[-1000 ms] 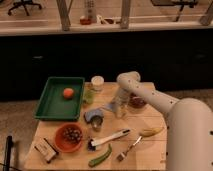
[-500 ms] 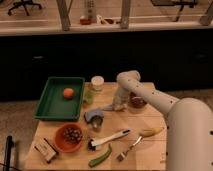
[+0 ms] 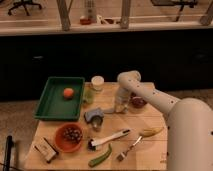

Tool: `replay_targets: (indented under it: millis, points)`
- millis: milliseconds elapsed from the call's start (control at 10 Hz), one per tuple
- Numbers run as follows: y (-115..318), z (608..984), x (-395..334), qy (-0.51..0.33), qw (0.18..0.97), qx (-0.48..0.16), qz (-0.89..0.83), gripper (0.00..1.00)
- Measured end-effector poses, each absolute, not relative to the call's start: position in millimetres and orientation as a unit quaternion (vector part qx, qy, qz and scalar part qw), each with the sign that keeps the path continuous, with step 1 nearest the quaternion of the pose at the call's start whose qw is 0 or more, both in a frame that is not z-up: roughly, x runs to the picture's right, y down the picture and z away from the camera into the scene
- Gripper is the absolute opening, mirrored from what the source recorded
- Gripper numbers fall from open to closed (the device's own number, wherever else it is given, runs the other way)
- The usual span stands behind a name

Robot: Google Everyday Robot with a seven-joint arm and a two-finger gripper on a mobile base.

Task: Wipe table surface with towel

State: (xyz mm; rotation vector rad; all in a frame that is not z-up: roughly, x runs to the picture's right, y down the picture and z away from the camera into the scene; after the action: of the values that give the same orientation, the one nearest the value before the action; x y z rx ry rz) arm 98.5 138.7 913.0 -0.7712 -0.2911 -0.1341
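Note:
The light tan wooden table surface (image 3: 145, 117) fills the lower half of the camera view. My gripper (image 3: 120, 106) hangs from the white arm and points down at the tabletop near its back middle, just left of a small dark red bowl (image 3: 138, 102). A small pale grey-blue patch, which looks like the towel (image 3: 112, 110), lies on the table right at the gripper's tip. The gripper hides most of it, and I cannot tell whether the two are touching.
A green tray (image 3: 50, 102) holding an orange stands at the back left. Also on the table are a blue-grey lump with a metal cup (image 3: 94, 116), an orange bowl (image 3: 69, 136), a white brush (image 3: 109, 138), a green pepper (image 3: 100, 156), a fork (image 3: 129, 148), a banana (image 3: 151, 132), a white cup (image 3: 97, 82) and a small box (image 3: 46, 150).
The gripper has risen very slightly above the tabletop at the same spot. Nothing else has moved.

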Motion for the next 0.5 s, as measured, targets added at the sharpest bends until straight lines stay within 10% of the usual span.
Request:
replay_targets:
  millis: [500]
  points:
    - [136.0, 910.2, 110.2, -0.137, 0.920, -0.364, -0.051, 0.00]
